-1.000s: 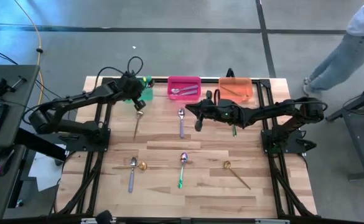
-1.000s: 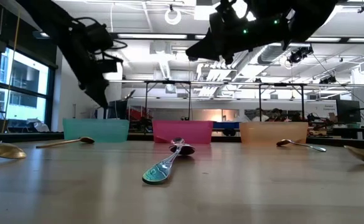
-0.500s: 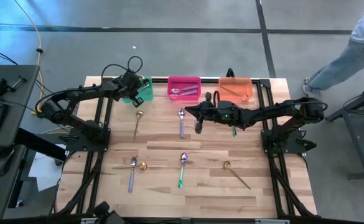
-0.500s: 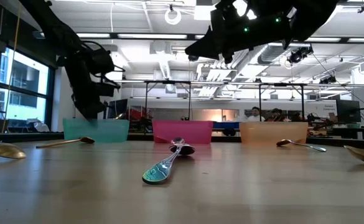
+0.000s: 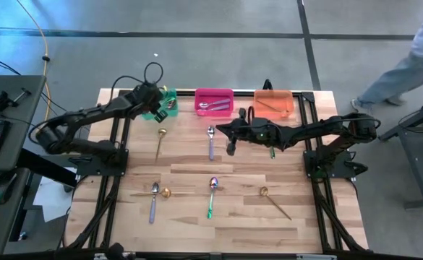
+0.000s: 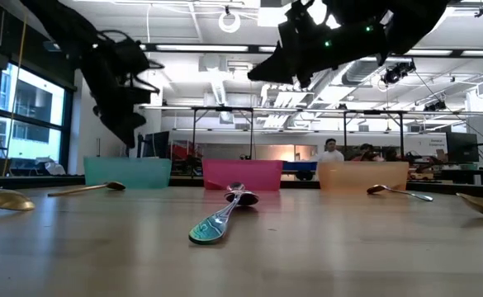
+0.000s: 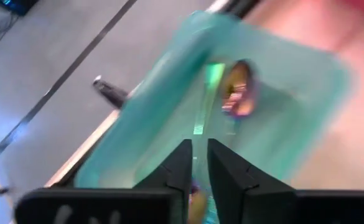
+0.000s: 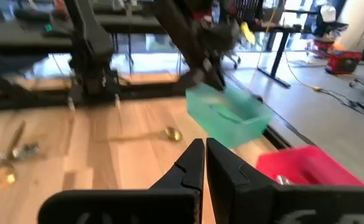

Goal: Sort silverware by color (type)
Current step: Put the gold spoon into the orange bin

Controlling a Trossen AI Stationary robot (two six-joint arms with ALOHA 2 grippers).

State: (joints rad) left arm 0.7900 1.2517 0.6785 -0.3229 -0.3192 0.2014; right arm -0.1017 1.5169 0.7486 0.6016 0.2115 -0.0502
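Note:
My left gripper hangs over the teal bin at the far edge, its fingers a narrow gap apart. Below it a green-iridescent spoon lies on the bin floor. My right gripper is shut and hovers above the table beside a lavender spoon. Lying flat on the table are gold spoons, two lavender ones and green ones, the last partly under my right arm.
The pink bin holds lavender spoons, and the orange bin holds a gold one; both stand beside the teal bin along the far edge. A person walks on the floor beyond the table's right side.
My left gripper shifted slightly toward the far edge. The right arm stayed still. The person has walked farther right.

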